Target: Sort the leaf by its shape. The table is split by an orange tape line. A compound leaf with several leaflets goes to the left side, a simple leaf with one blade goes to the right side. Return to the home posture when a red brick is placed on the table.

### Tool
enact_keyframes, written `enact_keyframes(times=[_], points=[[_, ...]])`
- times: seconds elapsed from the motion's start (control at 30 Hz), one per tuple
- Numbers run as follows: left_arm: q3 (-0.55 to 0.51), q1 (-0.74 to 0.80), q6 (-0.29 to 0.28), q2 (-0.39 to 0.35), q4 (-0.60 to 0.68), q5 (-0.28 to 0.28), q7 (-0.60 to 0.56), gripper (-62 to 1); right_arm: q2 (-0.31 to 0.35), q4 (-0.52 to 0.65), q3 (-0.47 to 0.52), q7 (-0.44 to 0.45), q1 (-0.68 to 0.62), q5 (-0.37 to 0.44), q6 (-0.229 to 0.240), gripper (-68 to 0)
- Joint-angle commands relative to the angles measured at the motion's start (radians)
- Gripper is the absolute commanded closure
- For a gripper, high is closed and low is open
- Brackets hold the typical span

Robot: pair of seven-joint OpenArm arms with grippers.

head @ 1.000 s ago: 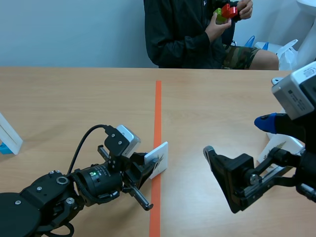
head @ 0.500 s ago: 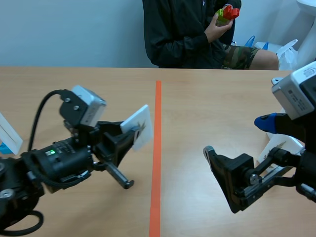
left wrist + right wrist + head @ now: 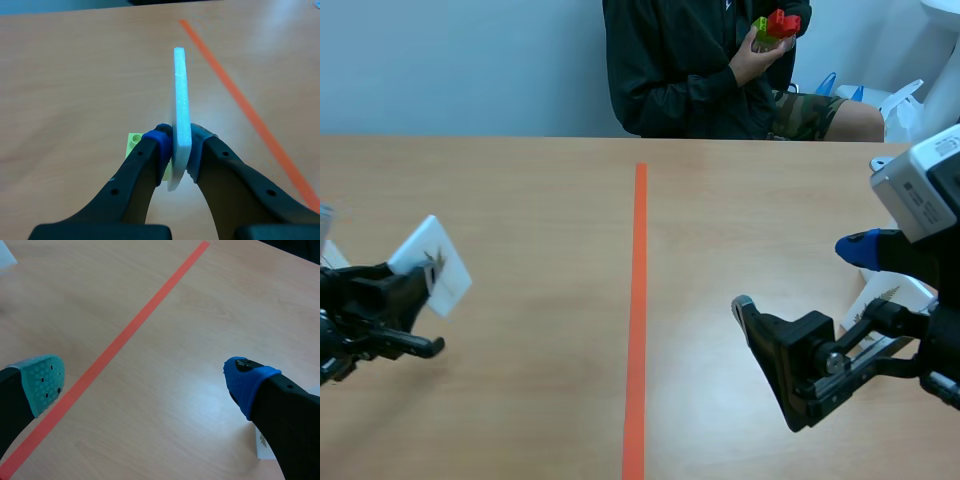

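A white card (image 3: pixel 438 262) printed with a small leaf is held tilted above the left half of the table, far from the orange tape line (image 3: pixel 638 300). My left gripper (image 3: pixel 412 287) is shut on it. In the left wrist view the card (image 3: pixel 180 100) stands edge-on, pressed between the two blue pads of that gripper (image 3: pixel 176 150). My right gripper (image 3: pixel 796 276) hangs open over the right half, holding nothing. Its teal and blue fingertips (image 3: pixel 44 381) stand wide apart above the tape line (image 3: pixel 125 337).
A second leaf card (image 3: pixel 886 295) lies by the right arm, and this card (image 3: pixel 264 442) also shows beside the right gripper's blue finger. A small yellow-green piece (image 3: pixel 133 142) lies on the table under the left gripper. A person across the table holds green and red bricks (image 3: pixel 775 24).
My left arm lifted the card from beside the tape line and swung it far over to the left side. The right arm has kept still.
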Motion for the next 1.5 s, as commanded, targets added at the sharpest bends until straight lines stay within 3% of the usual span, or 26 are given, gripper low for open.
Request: enact_keyframes(times=[0.0,0.1,0.23,0.73,0.83,1.03,1.33,1.4,1.47], points=[[-0.015,-0.015,0.017,0.003,-0.015,-0.038,-0.016,-3.8,0.0,0.002,0.008,0.015,0.009,0.004,0.0,-67.9],[-0.05,-0.017,0.036,0.002,-0.06,-0.093,-0.017,-3.8,0.0,0.002,0.008,0.015,0.009,0.004,0.0,-67.9],[-0.077,-0.045,0.045,0.002,-0.151,-0.109,-0.024,-3.8,0.0,0.002,0.008,0.015,0.009,0.004,0.0,-67.9],[-0.087,-0.22,0.087,0.002,-0.445,-0.109,-0.111,-3.8,0.0,0.002,0.008,0.015,0.009,0.004,0.0,-67.9],[-0.087,-0.231,0.117,0.002,-0.481,-0.109,-0.143,-4.2,0.0,0.002,0.008,0.015,0.009,0.004,0.0,-67.9],[-0.087,-0.23,0.12,0.003,-0.497,-0.108,-0.164,-4.5,0.0,0.002,0.008,0.015,0.009,0.004,0.0,-67.9],[-0.087,-0.23,0.12,0.002,-0.497,-0.108,-0.165,-27.7,0.0,0.002,0.008,0.015,0.009,0.004,0.0,-67.9],[-0.087,-0.23,0.119,0.002,-0.495,-0.108,-0.175,-36.5,0.0,0.002,0.008,0.015,0.009,0.004,0.0,-67.9],[-0.087,-0.23,0.111,0.002,-0.493,-0.108,-0.195,-49.5,0.0,0.002,0.008,0.015,0.009,0.004,0.0,-67.9]])
